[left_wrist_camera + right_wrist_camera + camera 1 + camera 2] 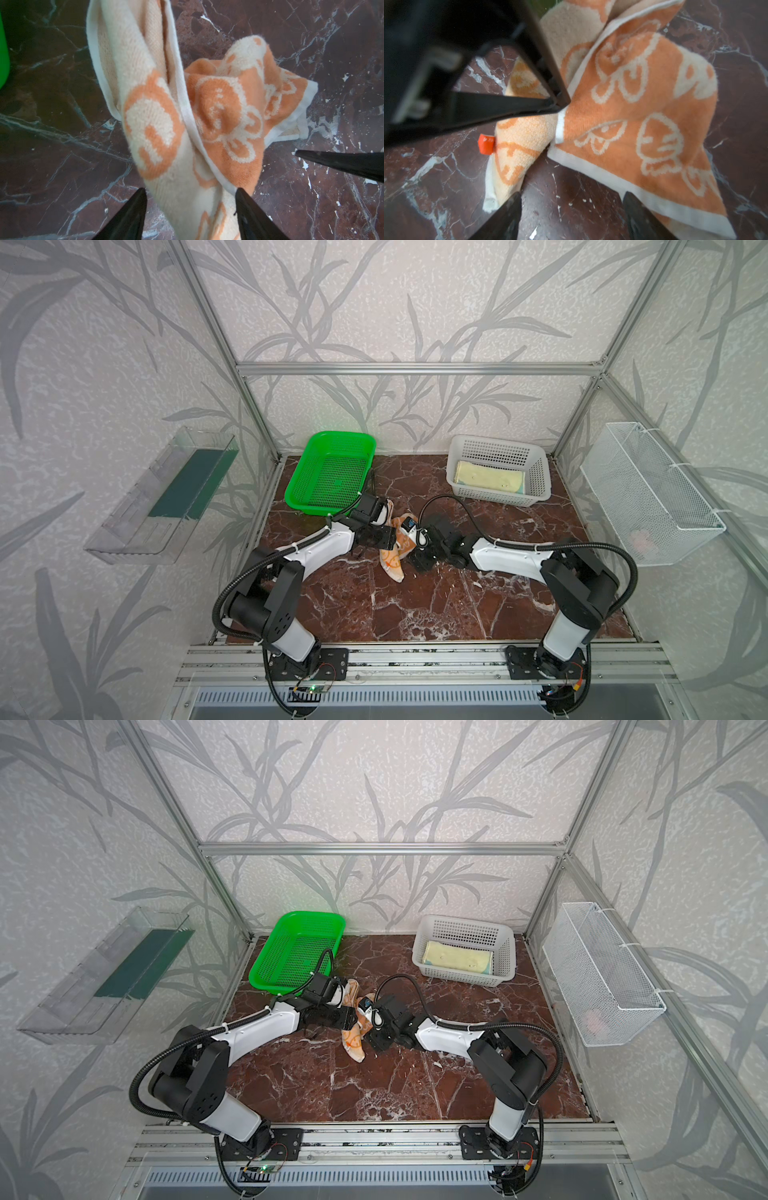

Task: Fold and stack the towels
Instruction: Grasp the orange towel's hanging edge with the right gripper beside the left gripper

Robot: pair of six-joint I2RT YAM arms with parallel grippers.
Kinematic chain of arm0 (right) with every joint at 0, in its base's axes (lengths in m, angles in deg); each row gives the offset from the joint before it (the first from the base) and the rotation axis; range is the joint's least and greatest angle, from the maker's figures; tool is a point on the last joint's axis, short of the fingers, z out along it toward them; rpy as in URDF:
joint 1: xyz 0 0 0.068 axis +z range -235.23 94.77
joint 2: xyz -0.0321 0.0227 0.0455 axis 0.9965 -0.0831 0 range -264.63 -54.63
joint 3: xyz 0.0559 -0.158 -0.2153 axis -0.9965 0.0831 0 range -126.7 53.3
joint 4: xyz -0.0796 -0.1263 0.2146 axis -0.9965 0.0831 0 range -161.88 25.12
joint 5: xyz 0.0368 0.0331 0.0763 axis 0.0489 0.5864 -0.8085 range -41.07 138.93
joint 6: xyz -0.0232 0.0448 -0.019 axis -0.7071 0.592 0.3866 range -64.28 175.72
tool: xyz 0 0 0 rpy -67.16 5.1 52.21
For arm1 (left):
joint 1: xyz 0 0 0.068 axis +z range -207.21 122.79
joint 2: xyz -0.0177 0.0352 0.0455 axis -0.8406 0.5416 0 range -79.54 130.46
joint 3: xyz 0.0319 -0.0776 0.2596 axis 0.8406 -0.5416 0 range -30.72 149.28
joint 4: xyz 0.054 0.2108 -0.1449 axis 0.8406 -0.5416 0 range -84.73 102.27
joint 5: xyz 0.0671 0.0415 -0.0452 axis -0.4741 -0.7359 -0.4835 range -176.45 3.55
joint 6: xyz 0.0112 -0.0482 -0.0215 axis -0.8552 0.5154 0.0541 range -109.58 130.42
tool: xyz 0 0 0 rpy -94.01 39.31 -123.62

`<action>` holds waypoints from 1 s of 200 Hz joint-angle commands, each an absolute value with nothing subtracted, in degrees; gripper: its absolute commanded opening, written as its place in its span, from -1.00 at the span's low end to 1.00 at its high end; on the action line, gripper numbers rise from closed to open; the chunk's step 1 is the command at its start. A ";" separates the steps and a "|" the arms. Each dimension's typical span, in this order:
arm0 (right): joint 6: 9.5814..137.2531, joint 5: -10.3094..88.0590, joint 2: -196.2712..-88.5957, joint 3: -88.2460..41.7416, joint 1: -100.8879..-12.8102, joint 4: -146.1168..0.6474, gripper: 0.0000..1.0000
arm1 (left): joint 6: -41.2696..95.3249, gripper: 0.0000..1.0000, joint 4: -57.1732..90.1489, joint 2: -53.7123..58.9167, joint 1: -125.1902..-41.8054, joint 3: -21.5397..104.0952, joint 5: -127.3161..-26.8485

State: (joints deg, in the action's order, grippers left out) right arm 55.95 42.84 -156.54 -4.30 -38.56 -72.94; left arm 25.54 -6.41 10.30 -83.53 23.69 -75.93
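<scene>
- The orange-cream towel (394, 564) with cartoon faces lies crumpled on the marble table (415, 605). It is near the front corner of the green basket (332, 472), on the side toward the table's middle.
- The left gripper (190, 190) hangs over the part of the cloth nearest the green basket. Its jaws stand spread, and a raised fold of the towel runs loosely between them.
- The right gripper (572, 194) sits low at the side of the towel away from the green basket. Its jaws are spread with bare table between them, one finger just beside the white hem.
- A small orange tag (485, 144) sticks out from the towel's edge.
- The pale yellow towel (488, 482) lies folded flat in the white basket (538, 477), well apart from the green basket along the same back wall.
</scene>
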 commanded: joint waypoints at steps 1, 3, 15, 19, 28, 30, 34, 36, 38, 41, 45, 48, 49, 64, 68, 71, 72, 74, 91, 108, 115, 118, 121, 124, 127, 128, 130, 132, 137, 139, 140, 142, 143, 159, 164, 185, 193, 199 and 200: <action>59.49 42.09 -159.10 -6.76 -38.66 -76.81 0.46 | 26.05 0.37 -5.86 7.46 -83.76 22.41 -76.39; 59.56 42.19 -159.39 -6.87 -38.67 -76.98 0.45 | 26.08 0.37 -5.84 7.29 -83.75 22.31 -76.42; 60.48 42.87 -160.52 -7.23 -38.72 -78.61 0.37 | 26.36 0.37 -5.66 6.41 -83.82 21.94 -77.00; 60.81 43.13 -160.89 -7.39 -38.68 -79.06 0.34 | 26.38 0.37 -5.62 6.19 -83.80 21.76 -77.31; 61.42 43.56 -161.47 -7.72 -38.65 -79.74 0.28 | 26.66 0.37 -5.81 5.64 -83.83 21.52 -78.04; 61.49 43.56 -161.61 -7.79 -38.65 -79.89 0.27 | 26.68 0.37 -5.83 5.52 -83.77 21.43 -78.24; 61.70 43.46 -161.90 -8.03 -38.65 -80.23 0.25 | 26.76 0.37 -5.97 5.26 -83.75 21.33 -78.65; 61.76 43.45 -162.00 -8.11 -38.69 -80.39 0.25 | 26.77 0.37 -6.07 5.18 -83.82 21.27 -78.77; 61.87 43.47 -162.09 -8.24 -38.66 -80.45 0.23 | 26.77 0.37 -6.14 5.03 -83.77 21.30 -78.91; 61.94 43.48 -162.25 -8.41 -38.65 -80.60 0.21 | 26.81 0.37 -6.25 4.83 -83.80 21.22 -79.09; 62.26 43.56 -162.43 -8.56 -38.65 -80.86 0.19 | 26.83 0.37 -6.28 4.48 -83.79 21.03 -79.35; 62.52 43.49 -162.57 -8.64 -38.67 -80.99 0.18 | 26.86 0.36 -6.34 4.30 -83.77 20.88 -79.50; 62.55 43.48 -162.61 -8.65 -38.66 -81.10 0.18 | 26.86 0.36 -6.31 4.26 -83.76 20.83 -79.64; 63.07 42.40 -162.91 -8.91 -38.67 -81.96 0.15 | 26.94 0.37 -6.33 3.31 -83.68 20.19 -80.66; 63.16 42.09 -162.91 -8.93 -38.70 -82.19 0.15 | 26.89 0.36 -6.41 3.05 -83.73 20.01 -80.97; 63.30 41.95 -162.91 -8.88 -38.71 -82.29 0.15 | 26.86 0.36 -6.45 2.93 -83.72 19.93 -81.20; 63.33 41.88 -162.91 -8.86 -38.68 -82.32 0.14 | 26.86 0.37 -6.49 2.92 -83.69 19.91 -81.23; 63.40 41.83 -162.89 -8.84 -38.70 -82.34 0.14 | 26.86 0.37 -6.53 2.77 -83.69 19.86 -81.39; 63.93 41.70 -162.98 -8.79 -38.65 -82.71 0.11 | 26.95 0.36 -6.75 2.62 -83.74 19.42 -81.96; 64.51 42.39 -163.39 -9.18 -38.65 -82.66 0.03 | 27.19 0.36 -6.41 2.89 -83.66 19.02 -81.97; 64.73 42.58 -163.70 -9.40 -38.72 -82.78 0.01 | 27.33 0.36 -6.35 3.17 -83.70 19.01 -82.06; 64.81 42.60 -163.83 -9.51 -38.70 -82.78 -0.02 | 27.38 0.36 -6.32 3.31 -83.71 18.94 -82.06; 64.92 42.68 -163.95 -9.61 -38.66 -82.72 -0.06 | 27.46 0.36 -6.28 3.41 -83.68 18.94 -82.07; 65.05 42.91 -164.04 -9.77 -38.71 -82.65 -0.07 | 27.51 0.36 -6.28 3.55 -83.72 18.86 -82.06; 65.19 43.21 -164.19 -9.86 -38.69 -82.61 -0.09 | 27.55 0.36 -6.28 3.66 -83.74 18.89 -82.05; 65.20 43.26 -164.17 -9.92 -38.67 -82.57 -0.09 | 27.56 0.36 -6.28 3.72 -83.70 18.87 -82.01; 65.32 43.40 -164.28 -10.03 -38.66 -82.44 -0.10 | 27.63 0.36 -6.23 3.77 -83.69 18.90 -81.96; 65.46 43.57 -164.38 -10.13 -38.70 -82.32 -0.10 | 27.64 0.36 -6.20 3.84 -83.74 18.82 -81.86; 65.57 43.81 -164.47 -10.31 -38.65 -82.14 -0.14 | 27.69 0.35 -6.07 4.03 -83.68 18.84 -81.75; 65.56 44.07 -164.47 -10.39 -38.67 -82.03 -0.16 | 27.72 0.35 -6.09 4.11 -83.67 18.80 -81.76; 65.56 44.12 -164.48 -10.41 -38.66 -81.97 -0.16 | 27.73 0.35 -6.05 4.16 -83.67 18.78 -81.74; 65.63 44.32 -164.45 -10.42 -38.70 -81.85 -0.17 | 27.73 0.35 -6.00 4.21 -83.66 18.72 -81.71; 65.68 44.43 -164.47 -10.51 -38.72 -81.79 -0.18 | 27.73 0.35 -5.96 4.26 -83.71 18.74 -81.67; 65.64 45.36 -164.57 -10.94 -38.74 -81.04 -0.28 | 27.65 0.35 -6.01 4.62 -83.74 18.50 -81.55; 65.54 45.41 -164.53 -11.00 -38.74 -80.87 -0.30 | 27.58 0.35 -6.01 4.74 -83.68 18.48 -81.56; 65.15 45.28 -164.39 -11.03 -38.83 -80.47 -0.58 | 27.56 0.35 -5.74 5.01 -83.69 18.20 -81.51; 65.06 44.91 -164.32 -11.06 -39.02 -80.34 -0.68 | 27.48 0.34 -5.74 5.17 -83.74 18.16 -81.28; 65.15 44.72 -164.20 -11.12 -39.08 -80.24 -0.74 | 27.49 0.34 -5.75 5.19 -83.67 18.15 -81.27; 65.13 44.58 -164.17 -11.12 -39.08 -80.19 -0.76 | 27.52 0.34 -5.75 5.19 -83.71 18.15 -81.27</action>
State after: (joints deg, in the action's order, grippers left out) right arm 65.11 44.20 -163.69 -9.66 -38.71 -80.83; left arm 26.96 -6.06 4.58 -83.60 19.28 -80.80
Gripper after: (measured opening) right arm 0.173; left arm 0.673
